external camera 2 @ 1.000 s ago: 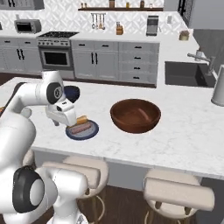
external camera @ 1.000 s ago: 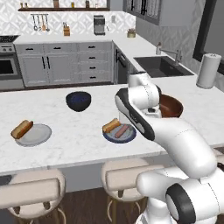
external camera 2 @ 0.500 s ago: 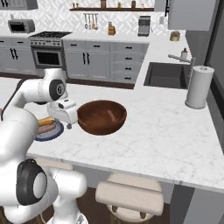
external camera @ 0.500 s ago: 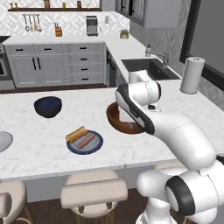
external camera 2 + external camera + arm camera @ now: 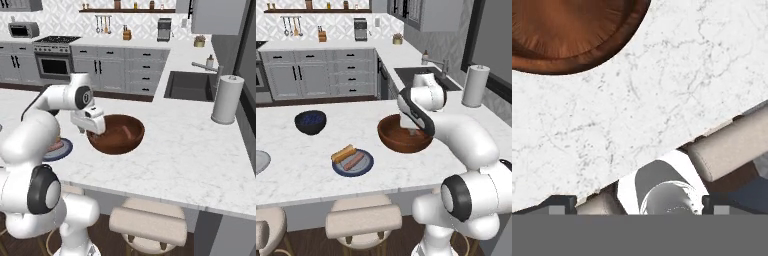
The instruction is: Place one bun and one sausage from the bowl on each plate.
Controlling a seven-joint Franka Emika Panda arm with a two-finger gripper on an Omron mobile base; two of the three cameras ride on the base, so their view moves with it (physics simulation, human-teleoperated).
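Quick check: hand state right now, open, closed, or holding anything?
Hand: open, holding nothing, by the wooden bowl.

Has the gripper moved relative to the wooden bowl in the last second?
Yes. The gripper went from above the blue plate to the bowl's near rim.

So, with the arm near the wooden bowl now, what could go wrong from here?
The open fingers point at bare counter near its front edge, beside the wooden bowl, so a straight descent would likely miss it. The arm also hangs close over the bowl's rim and might nudge it. The blue plate already holds food.
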